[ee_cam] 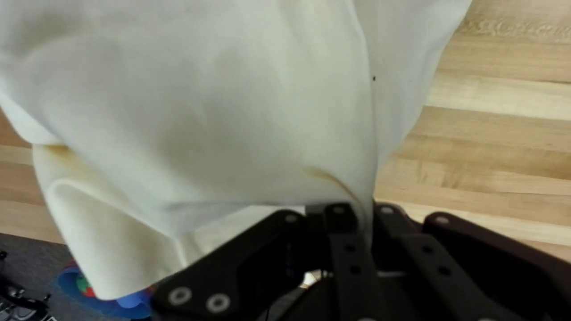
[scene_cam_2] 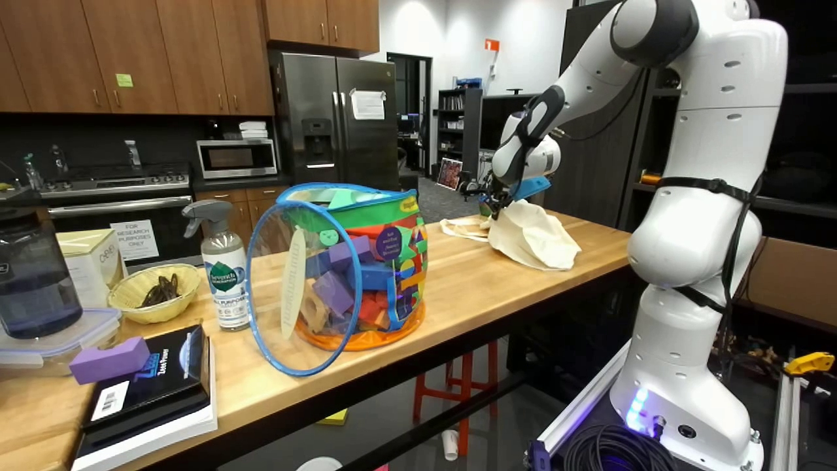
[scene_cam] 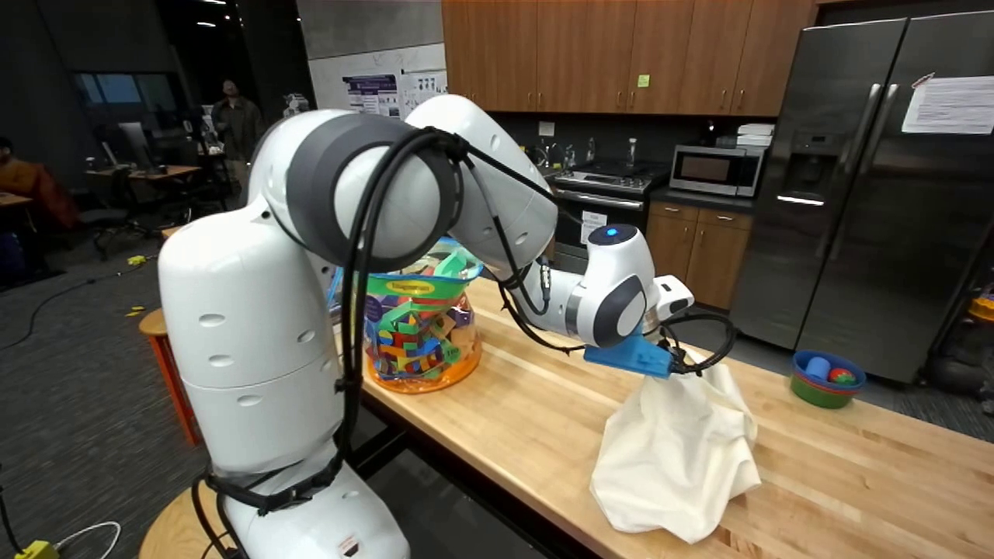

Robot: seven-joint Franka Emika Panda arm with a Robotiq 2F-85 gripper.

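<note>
A cream cloth is bunched on the wooden table, its top drawn up and its lower folds spread over the surface. My gripper is shut on it; in the wrist view a fold runs down between the dark fingers. The cloth fills most of that view and hides part of the fingertips. Seen from an exterior view, the cloth hangs below the gripper, with a flatter strip of fabric lying beside it. A blue piece is fixed at the wrist above the jaws.
A blue and green bowl with a blue item and a red-green one stands past the cloth. A clear zip bag of foam blocks sits nearer the arm's base. Beyond it are a spray bottle, a yellow basket and a black box.
</note>
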